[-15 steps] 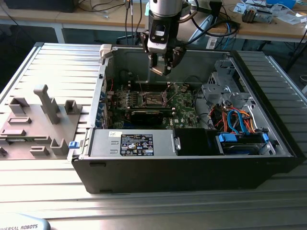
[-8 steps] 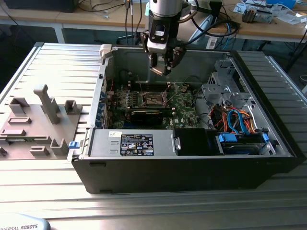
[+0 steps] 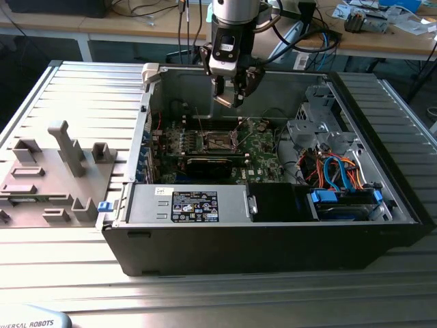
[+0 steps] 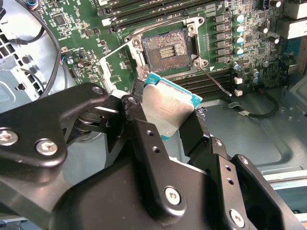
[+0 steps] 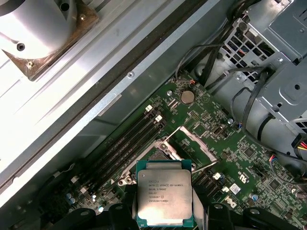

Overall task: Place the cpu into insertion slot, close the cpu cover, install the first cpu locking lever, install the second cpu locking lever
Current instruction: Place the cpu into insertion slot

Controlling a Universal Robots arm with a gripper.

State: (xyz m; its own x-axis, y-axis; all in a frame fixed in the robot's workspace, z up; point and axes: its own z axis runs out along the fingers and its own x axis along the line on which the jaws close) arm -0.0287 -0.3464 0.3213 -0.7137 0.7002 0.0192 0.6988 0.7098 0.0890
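Observation:
My gripper (image 3: 232, 96) hangs over the open computer case, above the motherboard and apart from it. It is shut on the cpu (image 4: 168, 108), a flat square chip with a dull silver top and a teal edge, held by two opposite sides between the black fingers (image 4: 139, 108). In the first wrist view the cpu (image 5: 164, 191) covers part of the insertion slot (image 5: 160, 154). The insertion slot (image 4: 165, 50) lies open and dark inside its silvery rim. Beside it the cpu cover (image 5: 194, 143) stands raised. A thin locking lever (image 4: 216, 81) stands free beside the slot.
A long black expansion card (image 3: 208, 164) lies just in front of the slot. A labelled power supply (image 3: 194, 205) fills the case's front. A metal drive cage (image 3: 317, 116) and orange and blue cables (image 3: 334, 171) sit at the exterior view's right. A grey fixture tray (image 3: 48, 171) lies outside at the left.

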